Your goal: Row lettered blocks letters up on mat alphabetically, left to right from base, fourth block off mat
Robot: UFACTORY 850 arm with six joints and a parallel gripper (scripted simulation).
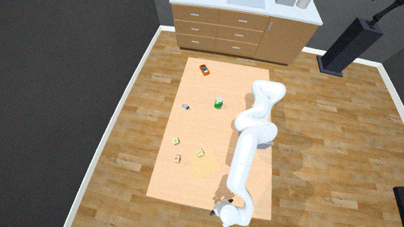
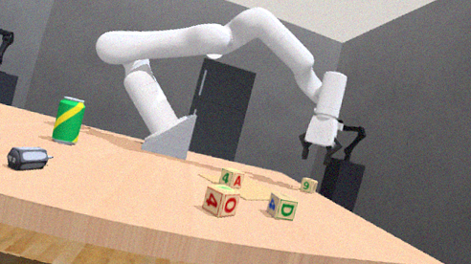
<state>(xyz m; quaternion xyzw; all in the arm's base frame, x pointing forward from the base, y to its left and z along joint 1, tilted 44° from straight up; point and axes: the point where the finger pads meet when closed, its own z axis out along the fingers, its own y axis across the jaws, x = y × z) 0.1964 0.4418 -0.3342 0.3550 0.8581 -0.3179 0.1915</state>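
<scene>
Four wooden blocks lie on the table [image 1: 196, 82] [image 2: 133, 192]. One with 4 and A on its sides [image 1: 200, 152] [image 2: 231, 178] sits at a corner of the pale square mat [image 1: 206, 167] [image 2: 256, 192]. One with 4 and O on its sides [image 1: 176, 140] [image 2: 220, 200] and one with D on a side [image 1: 177, 158] [image 2: 282, 206] lie off the mat. The fourth, with 9 on a side [image 2: 309, 185], lies near the table's end. My gripper [image 1: 221, 206] [image 2: 317, 157] is open and empty, hanging a little above it and hiding it from above. The top faces are too small to read.
A green and yellow can [image 1: 218, 103] [image 2: 68, 120] stands mid-table. A small grey device [image 1: 185, 106] [image 2: 28, 158] lies near the table's long edge. An orange device [image 1: 204, 69] lies at the far end. The arm's base [image 1: 265, 144] [image 2: 171, 137] is at the opposite long edge.
</scene>
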